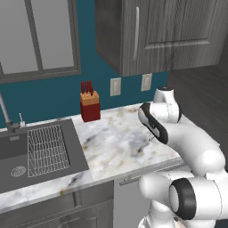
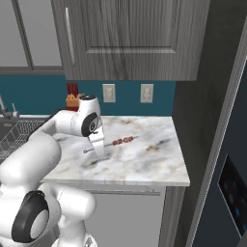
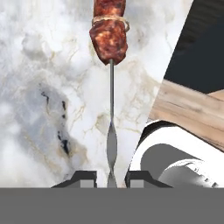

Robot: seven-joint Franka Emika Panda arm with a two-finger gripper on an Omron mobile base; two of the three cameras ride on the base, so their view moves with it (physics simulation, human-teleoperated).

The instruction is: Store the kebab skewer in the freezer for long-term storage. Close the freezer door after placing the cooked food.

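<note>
The kebab skewer (image 2: 123, 141) lies on the marble counter (image 2: 144, 159), its brown and red chunks (image 3: 108, 37) pointing away from the hand. My gripper (image 3: 111, 177) is low over the counter at the bare handle end of the stick (image 3: 111, 144). It is open, with a fingertip (image 3: 85, 177) on each side of the stick and a sliver of marble showing between stick and fingers. The hand shows below the arm's wrist (image 2: 91, 128) in the right base view. The slate-blue freezer door (image 2: 239, 144) with its black control panel (image 2: 231, 185) stands at the far right.
A red knife block (image 1: 90, 107) stands against the teal wall behind the counter. To the left is a dark sink (image 1: 13, 156) with a wire rack (image 1: 44, 149). Dark wood-grain wall cabinets (image 2: 130, 38) hang above. The counter's front edge (image 2: 120, 181) runs in front of the skewer.
</note>
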